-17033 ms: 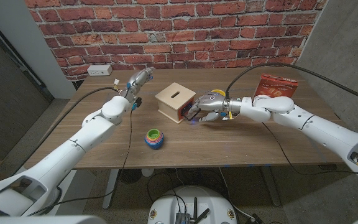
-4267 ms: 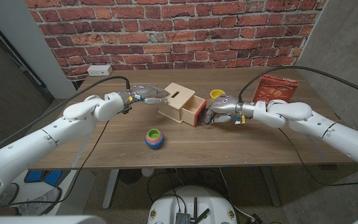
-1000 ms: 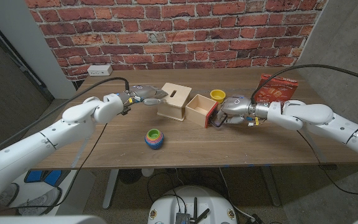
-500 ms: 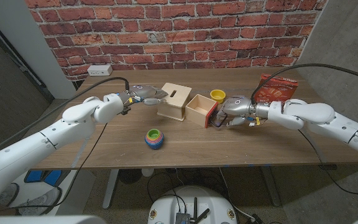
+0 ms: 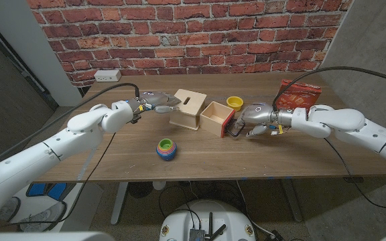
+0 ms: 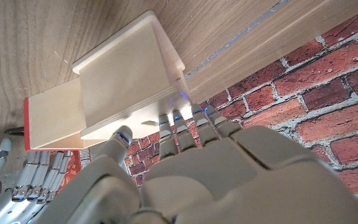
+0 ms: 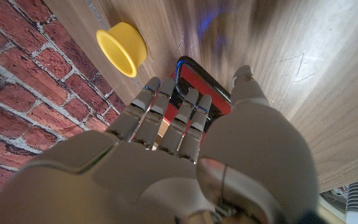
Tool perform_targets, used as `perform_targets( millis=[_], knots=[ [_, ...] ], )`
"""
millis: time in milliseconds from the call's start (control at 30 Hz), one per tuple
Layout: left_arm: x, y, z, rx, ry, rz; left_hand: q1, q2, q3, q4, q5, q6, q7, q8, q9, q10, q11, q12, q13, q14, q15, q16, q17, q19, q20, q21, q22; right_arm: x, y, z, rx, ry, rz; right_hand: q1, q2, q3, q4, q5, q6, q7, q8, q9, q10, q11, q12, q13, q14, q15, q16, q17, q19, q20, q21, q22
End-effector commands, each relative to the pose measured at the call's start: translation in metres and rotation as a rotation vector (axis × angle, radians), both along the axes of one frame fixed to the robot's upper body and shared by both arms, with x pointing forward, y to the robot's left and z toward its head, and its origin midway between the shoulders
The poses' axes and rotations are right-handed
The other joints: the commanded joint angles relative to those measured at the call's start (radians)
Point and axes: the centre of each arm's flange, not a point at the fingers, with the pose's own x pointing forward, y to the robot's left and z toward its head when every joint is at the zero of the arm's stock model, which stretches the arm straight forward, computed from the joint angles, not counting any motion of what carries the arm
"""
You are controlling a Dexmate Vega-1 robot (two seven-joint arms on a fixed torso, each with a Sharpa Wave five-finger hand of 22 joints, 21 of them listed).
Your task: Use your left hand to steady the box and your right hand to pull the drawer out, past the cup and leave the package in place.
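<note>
- Now the drawer (image 5: 217, 117) sits fully out beside the box (image 5: 187, 109), nearer the yellow cup (image 5: 234, 102) than earlier.
- Right hand (image 5: 249, 120) still has its fingers at the drawer's black handle.
- Left hand (image 5: 154, 102) stays pressed on the box, grasping nothing.

Lighting is even and moderately bright, from overhead. The table (image 5: 200, 150) shows a soft sheen and only short, faint shadows beside objects. The head view is sharp, with slight bending at its edges. Wrist views are sharp on the wood grain; each near hand is soft. Blue glow marks fingertips.
</note>
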Motion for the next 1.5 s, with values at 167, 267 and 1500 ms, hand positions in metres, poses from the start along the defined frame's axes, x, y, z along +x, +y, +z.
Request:
perform_targets(
  millis=[167, 267, 1500],
  knots=[
    [-0.006, 0.0, 0.006, -0.02, -0.043, -0.003, -0.001, 0.054, 0.012, -0.001, -0.002, 0.005, 0.0, 0.009, 0.006, 0.003, 0.002, 0.004, 0.003, 0.008, -0.115, -0.006, 0.001, 0.013, -0.159, 0.004, 0.001, -0.009, -0.007, 0.008, 0.025, -0.007, 0.014, -0.013, 0.007, 0.001, 0.005, 0.001, 0.005, -0.003, -0.002, 0.004, 0.0, 0.0, 0.01, 0.006, -0.007, -0.153, 0.011, 0.007, 0.011, -0.034, 0.003, 0.003],
    [-0.007, 0.001, 0.008, -0.024, -0.054, -0.006, -0.001, 0.054, 0.013, -0.001, -0.002, 0.004, 0.0, 0.008, 0.006, 0.003, 0.002, 0.004, 0.003, 0.007, -0.116, -0.006, 0.001, 0.013, -0.159, 0.004, 0.001, -0.01, -0.007, 0.01, 0.033, -0.009, 0.016, -0.017, 0.009, 0.0, 0.007, 0.001, 0.007, 0.0, -0.001, 0.004, 0.003, 0.0, 0.012, 0.006, -0.006, -0.152, 0.013, 0.007, 0.012, -0.034, 0.004, 0.003],
    [-0.012, 0.015, 0.028, -0.187, -0.152, 0.006, -0.002, 0.052, 0.021, -0.006, -0.003, 0.005, 0.001, 0.008, 0.006, 0.006, 0.0, 0.005, 0.003, 0.011, -0.115, -0.006, 0.001, 0.029, -0.151, 0.007, 0.001, -0.023, -0.019, 0.03, 0.229, -0.011, 0.017, -0.085, 0.052, -0.005, 0.029, 0.006, 0.003, 0.02, -0.007, 0.002, 0.012, 0.023, 0.019, 0.002, -0.013, -0.15, 0.023, 0.0, 0.069, -0.027, 0.024, 0.003]
  ],
)
